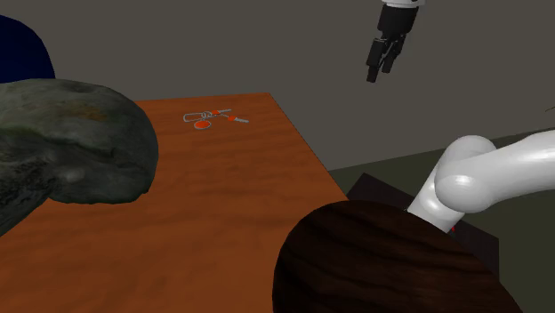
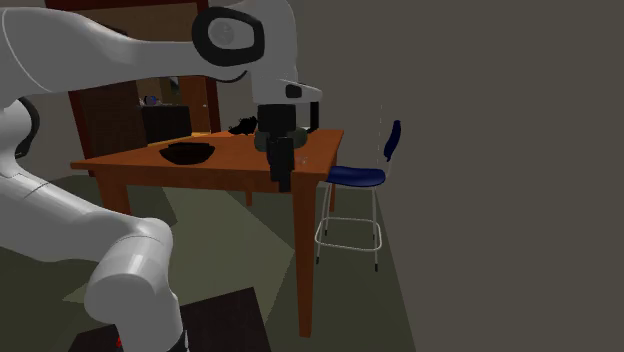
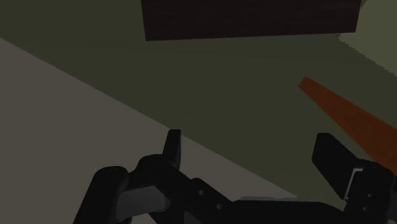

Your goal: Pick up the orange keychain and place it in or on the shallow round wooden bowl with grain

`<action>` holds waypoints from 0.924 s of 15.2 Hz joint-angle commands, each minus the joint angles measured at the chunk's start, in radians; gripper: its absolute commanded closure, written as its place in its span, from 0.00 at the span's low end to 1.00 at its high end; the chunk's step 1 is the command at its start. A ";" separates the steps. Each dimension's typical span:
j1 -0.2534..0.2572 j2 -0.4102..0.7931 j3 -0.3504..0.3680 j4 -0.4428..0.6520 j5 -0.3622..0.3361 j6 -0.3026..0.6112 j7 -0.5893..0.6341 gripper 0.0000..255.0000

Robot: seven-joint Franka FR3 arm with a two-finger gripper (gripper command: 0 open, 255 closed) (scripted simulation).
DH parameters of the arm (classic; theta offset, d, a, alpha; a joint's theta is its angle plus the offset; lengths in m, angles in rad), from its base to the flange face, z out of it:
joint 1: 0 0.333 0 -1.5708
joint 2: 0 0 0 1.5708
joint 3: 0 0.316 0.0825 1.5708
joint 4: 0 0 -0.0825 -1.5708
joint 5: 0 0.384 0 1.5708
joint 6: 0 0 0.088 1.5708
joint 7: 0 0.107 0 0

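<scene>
The orange keychain [image 1: 213,117], small orange tags on pale metal rings, lies near the far end of the brown table [image 1: 222,196]. The dark wooden bowl with grain [image 1: 382,262] looms large at the shoulder view's near right; it is also on the table's near side as a bowl [image 2: 188,153] in the second exterior view. My black gripper [image 1: 380,75] hangs in the air off the table's right edge, well apart from the keychain. In the wrist view the gripper [image 3: 248,137] stands open with nothing between its fingers [image 3: 172,147].
A big dark mottled rock-like lump [image 1: 62,147] takes up the table's left side. A blue chair [image 2: 360,175] stands beyond the table's far end. A leg of the table passes beside the gripper, with grey-green floor below.
</scene>
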 commanded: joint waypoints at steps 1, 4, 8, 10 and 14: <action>0.000 0.000 0.000 0.000 0.000 0.000 0.000 0.00; 0.037 0.070 0.034 0.036 0.033 0.032 -0.001 0.00; 0.084 0.166 0.080 0.093 0.072 0.069 -0.003 0.00; 0.106 0.214 0.103 0.126 0.089 0.085 -0.005 0.00; 0.147 0.312 0.149 0.199 0.117 0.111 -0.009 0.00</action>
